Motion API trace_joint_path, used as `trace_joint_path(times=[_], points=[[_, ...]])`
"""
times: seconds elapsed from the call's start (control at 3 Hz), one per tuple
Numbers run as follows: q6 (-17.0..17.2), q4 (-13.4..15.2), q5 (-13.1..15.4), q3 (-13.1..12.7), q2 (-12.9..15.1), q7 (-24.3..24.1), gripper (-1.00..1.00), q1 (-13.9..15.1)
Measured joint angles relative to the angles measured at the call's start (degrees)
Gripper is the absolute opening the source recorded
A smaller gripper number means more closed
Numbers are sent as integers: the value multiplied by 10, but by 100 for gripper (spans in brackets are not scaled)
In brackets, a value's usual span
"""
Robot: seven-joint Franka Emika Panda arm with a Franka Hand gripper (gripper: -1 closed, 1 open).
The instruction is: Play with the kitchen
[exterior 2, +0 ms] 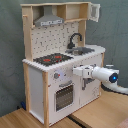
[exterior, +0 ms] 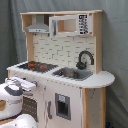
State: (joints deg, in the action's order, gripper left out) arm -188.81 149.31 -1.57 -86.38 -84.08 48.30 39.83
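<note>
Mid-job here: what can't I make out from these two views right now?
- Whether the tool touches the kitchen front: unclear in both exterior views.
- Oven door: in the first exterior view, the arm covers it.
- Sink contents: blurred in the first exterior view.
- Knobs: too small in the second exterior view.

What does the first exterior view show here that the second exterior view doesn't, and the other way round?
Only the first exterior view shows the rounded end of the counter beside the sink, and the dark panel on the cabinet door below it.

Only the second exterior view shows the oven door unobstructed, the kitchen's plain side panel, the wooden tabletop and the arm's blue light.

Both show the kitchen with its red-ringed stovetop, black faucet, sink, grey hood, and the gripper at the front.
</note>
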Motion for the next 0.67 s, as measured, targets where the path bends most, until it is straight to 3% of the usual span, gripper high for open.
trace_joint_path(times=[0.67], points=[[90,19,0,20,4,1,100,-67]])
